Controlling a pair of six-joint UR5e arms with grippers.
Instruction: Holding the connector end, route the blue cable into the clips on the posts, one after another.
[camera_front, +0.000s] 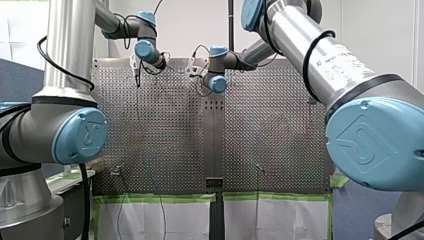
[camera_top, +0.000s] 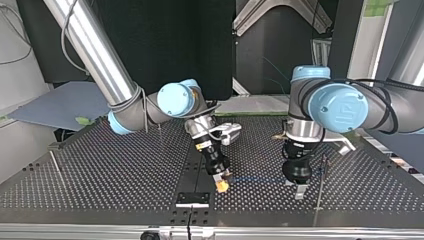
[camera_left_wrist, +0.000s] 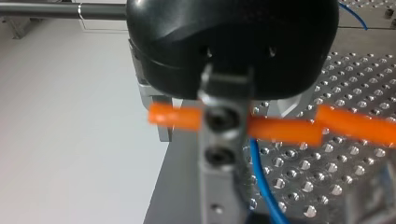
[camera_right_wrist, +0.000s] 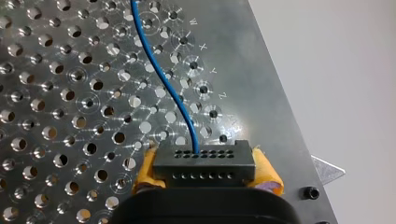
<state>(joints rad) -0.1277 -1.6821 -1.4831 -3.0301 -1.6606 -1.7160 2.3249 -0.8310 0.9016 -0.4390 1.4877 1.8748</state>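
Pincers first: I count two. My right pincer (camera_right_wrist: 205, 169) has two yellow pads (camera_right_wrist: 147, 170), and it is clenched on one black connector (camera_right_wrist: 204, 158). The connector is a small plastic block with two rows of tiny round holes. One thin blue cable (camera_right_wrist: 163, 79) comes out of the block and runs away over the worktop (camera_right_wrist: 56, 93) in a soft wavy line. The worktop is flat, shiny grey metal, full of round holes in neat rows.

In the top view the right pincer sits low over the worktop near its middle, with the connector at its tip. The blue cable goes from there in a straight line across to my left pincer (camera_top: 299, 190), which also hangs low over the worktop. It is black and round on top. I cannot tell if it is clenched or released. In the left wrist view the blue cable passes right beside it. A blurry orange strip (camera_left_wrist: 285, 130) crosses under its black body, and I cannot tell what the strip is.

Two thin metal posts show clearly in the top view. The near post (camera_top: 320, 187) stands just beside my left pincer, and the far post (camera_top: 54, 162) stands well apart at the view's left.

Two arms reach in, my left arm (camera_front: 70, 50) and my right arm (camera_front: 320, 55), both round silver tubes with light blue caps
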